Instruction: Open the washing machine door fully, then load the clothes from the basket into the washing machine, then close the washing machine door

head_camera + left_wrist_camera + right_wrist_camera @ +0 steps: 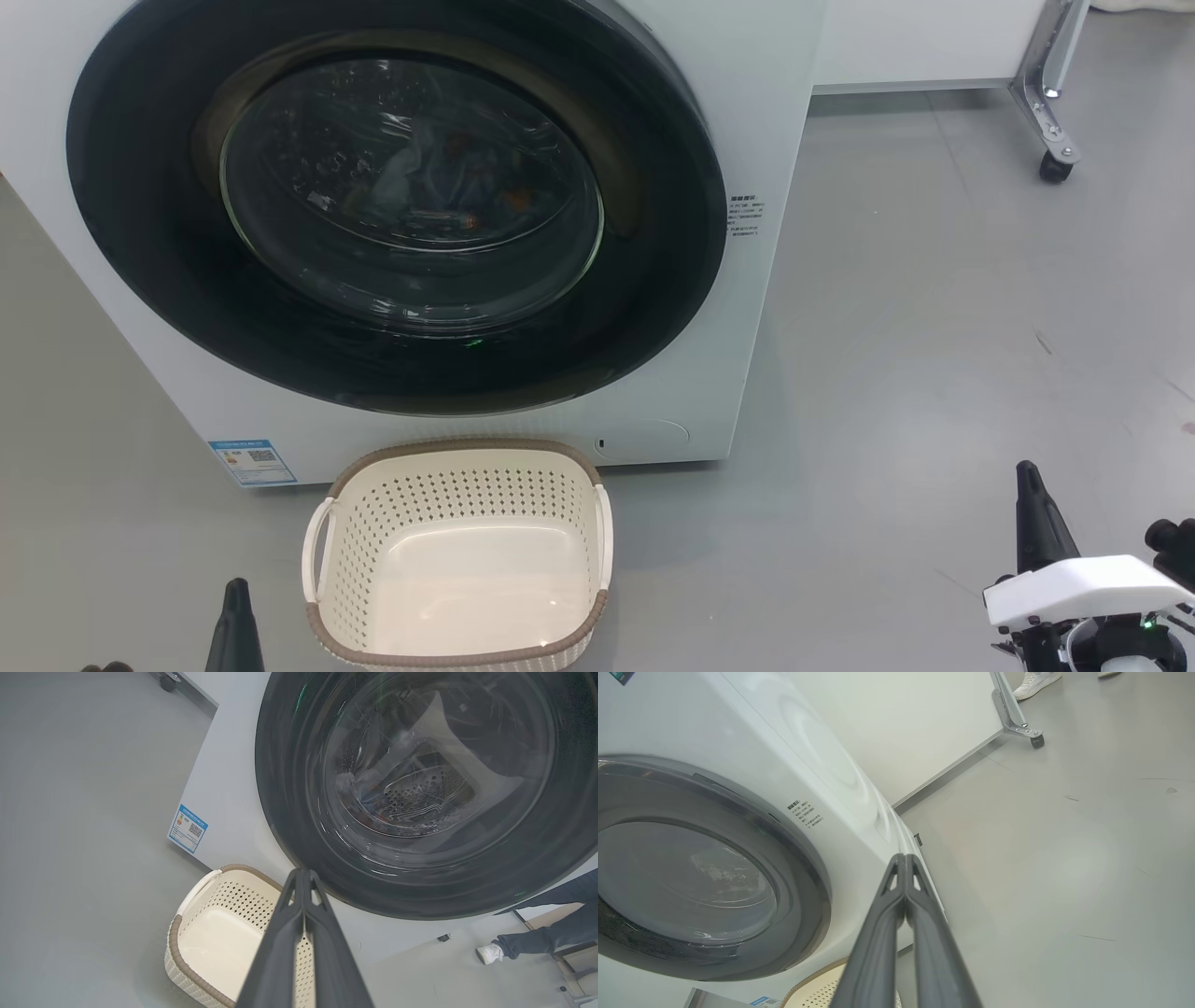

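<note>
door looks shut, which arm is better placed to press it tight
Left, probably. The left hand, shut, sits beside the empty basket and points at the door's lower rim. The right hand, also shut, sits off beyond the washer's right corner.

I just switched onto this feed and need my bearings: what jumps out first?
The washing machine door, a big glossy black ring with a glass centre, dominates the upper left of the head view and is shut, with pale clothes dimly visible behind the glass. Directly in front of it sits the cream basket with nothing in it. The left end effector and right end effector hang shut at the lower corners, holding nothing.
</note>
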You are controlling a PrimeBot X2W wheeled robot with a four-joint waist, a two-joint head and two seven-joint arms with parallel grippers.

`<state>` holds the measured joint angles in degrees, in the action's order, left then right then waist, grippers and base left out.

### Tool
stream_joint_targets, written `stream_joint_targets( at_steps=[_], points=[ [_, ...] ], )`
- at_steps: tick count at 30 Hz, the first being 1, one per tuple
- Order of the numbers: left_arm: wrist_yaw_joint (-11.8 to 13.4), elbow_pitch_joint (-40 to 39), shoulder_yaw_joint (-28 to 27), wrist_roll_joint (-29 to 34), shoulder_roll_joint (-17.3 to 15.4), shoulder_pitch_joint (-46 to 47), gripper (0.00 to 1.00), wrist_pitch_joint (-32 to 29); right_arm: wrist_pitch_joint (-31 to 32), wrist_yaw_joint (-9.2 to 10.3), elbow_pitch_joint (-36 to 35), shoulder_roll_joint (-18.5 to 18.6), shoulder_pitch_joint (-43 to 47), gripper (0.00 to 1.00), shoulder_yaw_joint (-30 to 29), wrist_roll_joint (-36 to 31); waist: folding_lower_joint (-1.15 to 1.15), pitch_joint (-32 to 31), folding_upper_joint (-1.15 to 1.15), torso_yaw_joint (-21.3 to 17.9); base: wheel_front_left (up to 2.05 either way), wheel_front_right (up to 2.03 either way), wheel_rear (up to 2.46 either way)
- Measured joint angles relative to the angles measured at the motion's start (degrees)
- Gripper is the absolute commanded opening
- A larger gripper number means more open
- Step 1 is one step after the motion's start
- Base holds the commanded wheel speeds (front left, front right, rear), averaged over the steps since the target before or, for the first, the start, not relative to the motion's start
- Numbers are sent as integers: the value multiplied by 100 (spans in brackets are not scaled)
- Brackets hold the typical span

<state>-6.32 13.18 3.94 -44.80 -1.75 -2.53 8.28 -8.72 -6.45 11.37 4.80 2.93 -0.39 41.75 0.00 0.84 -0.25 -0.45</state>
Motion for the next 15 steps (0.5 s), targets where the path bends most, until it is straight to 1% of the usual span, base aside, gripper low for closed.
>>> stream_joint_targets(
  at_steps=[3,9,11,15],
  points=[
    [24,-10,-20,-319,-14,8,0,-71,100,4,-1,0,-62,0,-33,313,0,-4,0,3,0,0,0],
    [53,-20,-59,-746,-24,40,0,-180,209,7,-5,0,-94,0,-86,792,0,-11,0,7,0,0,0],
    [65,-25,-76,-923,-30,76,0,-210,249,56,-5,-1,-96,0,-97,949,0,-13,0,8,0,0,0],
    [96,-41,-126,-1194,-42,118,0,-281,314,66,-5,-2,-115,0,-126,1269,0,-18,0,11,0,0,0]
  ],
)
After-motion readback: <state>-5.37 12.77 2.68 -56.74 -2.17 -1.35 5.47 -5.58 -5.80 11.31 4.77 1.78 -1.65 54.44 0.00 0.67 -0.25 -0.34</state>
